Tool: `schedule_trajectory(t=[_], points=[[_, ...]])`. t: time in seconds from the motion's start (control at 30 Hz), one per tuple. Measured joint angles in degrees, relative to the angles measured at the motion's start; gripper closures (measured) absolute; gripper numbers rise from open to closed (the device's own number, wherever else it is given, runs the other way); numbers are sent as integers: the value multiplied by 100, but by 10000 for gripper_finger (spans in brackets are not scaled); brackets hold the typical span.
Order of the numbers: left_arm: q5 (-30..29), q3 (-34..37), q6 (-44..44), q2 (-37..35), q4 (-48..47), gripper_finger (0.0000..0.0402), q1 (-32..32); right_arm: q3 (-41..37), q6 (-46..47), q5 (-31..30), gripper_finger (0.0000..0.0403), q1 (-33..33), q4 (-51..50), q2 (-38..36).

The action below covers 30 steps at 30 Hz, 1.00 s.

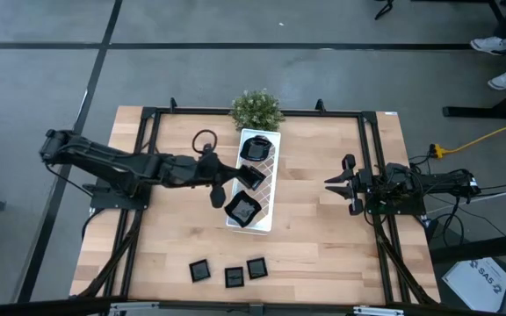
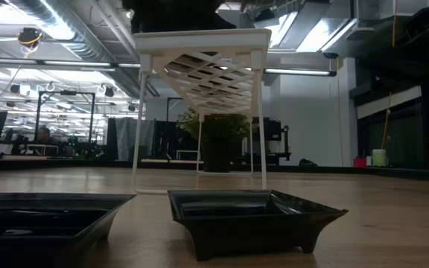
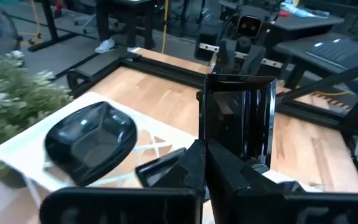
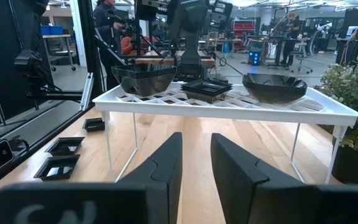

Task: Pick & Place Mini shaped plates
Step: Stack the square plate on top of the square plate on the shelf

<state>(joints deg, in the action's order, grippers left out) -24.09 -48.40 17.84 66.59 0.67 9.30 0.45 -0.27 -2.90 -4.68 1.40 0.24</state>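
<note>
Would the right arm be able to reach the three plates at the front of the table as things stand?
Probably yes. The right gripper is open and holds nothing, and bare table lies between it and the three plates. The left gripper is busy over the white tray.

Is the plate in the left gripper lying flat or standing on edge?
On edge. In the left wrist view the square black plate stands upright, pinched between the left gripper fingers above the white tray.

Both arms are matte black with chunky jointed links, black cables along them, and flat, angular black fingers [image 4: 165, 163].
</note>
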Motion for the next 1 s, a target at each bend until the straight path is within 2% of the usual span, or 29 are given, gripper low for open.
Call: schedule_trajectory(t=[0.17, 0.6, 1.0], points=[[163, 0, -39, 288, 379, 399, -211, 0, 2, 0, 318, -1, 1, 1], [176, 2, 260, 903, 441, 399, -431, 0, 0, -1, 318, 0, -1, 1], [316, 2, 566, 975, 213, 398, -459, 0, 2, 0, 318, -1, 1, -1]])
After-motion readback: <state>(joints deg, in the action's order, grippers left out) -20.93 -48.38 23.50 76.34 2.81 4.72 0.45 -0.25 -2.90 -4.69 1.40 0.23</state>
